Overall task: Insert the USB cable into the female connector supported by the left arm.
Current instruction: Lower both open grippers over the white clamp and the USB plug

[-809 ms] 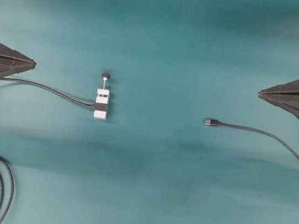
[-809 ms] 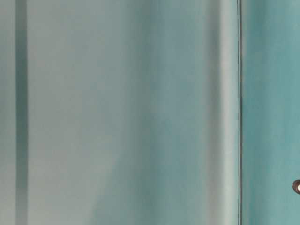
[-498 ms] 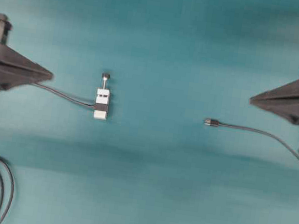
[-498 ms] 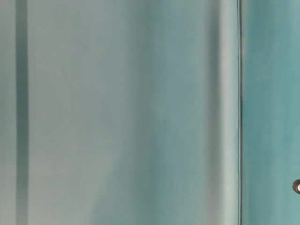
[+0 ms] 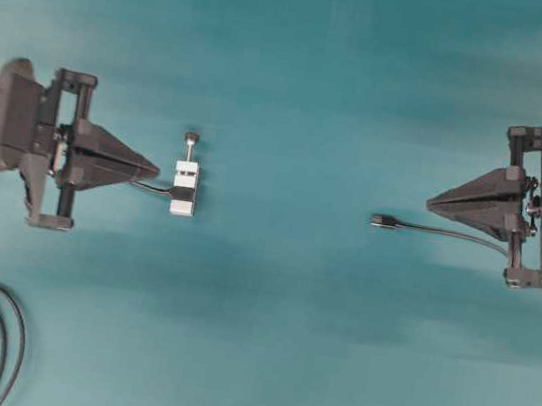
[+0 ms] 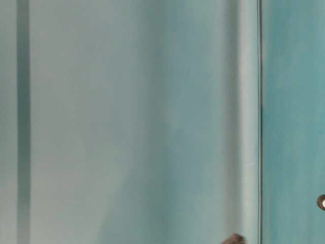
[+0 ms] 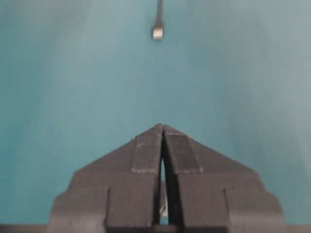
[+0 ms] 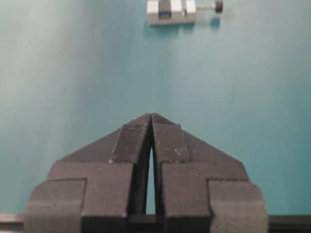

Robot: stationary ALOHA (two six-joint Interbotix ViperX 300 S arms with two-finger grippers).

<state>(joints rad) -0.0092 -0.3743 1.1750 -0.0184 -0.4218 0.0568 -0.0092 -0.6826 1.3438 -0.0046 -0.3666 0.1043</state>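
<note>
The white female connector (image 5: 184,188) with a black band and ball-topped pin lies left of centre on the teal table; it also shows as the connector (image 8: 171,11) at the top of the right wrist view. My left gripper (image 5: 158,166) is shut and empty, its tip just left of the connector, above the grey tail cable. The USB cable (image 5: 384,221) lies right of centre, plug pointing left; the plug (image 7: 157,32) appears far ahead in the left wrist view. My right gripper (image 5: 430,199) is shut and empty, up and to the right of the plug. Both sets of fingers meet at the tips.
Thick black looped cables (image 5: 8,338) lie at the table's lower left corner. The teal table (image 5: 261,343) stretches between the two arms. The table-level view shows only a blurred pale surface, a vertical edge (image 6: 259,122) and a dark tip (image 6: 235,239) at its bottom.
Both arms have moved inward from the table's sides. The left gripper came right, close to the connector; the right gripper came left toward the plug. Connector and cable have not moved.
</note>
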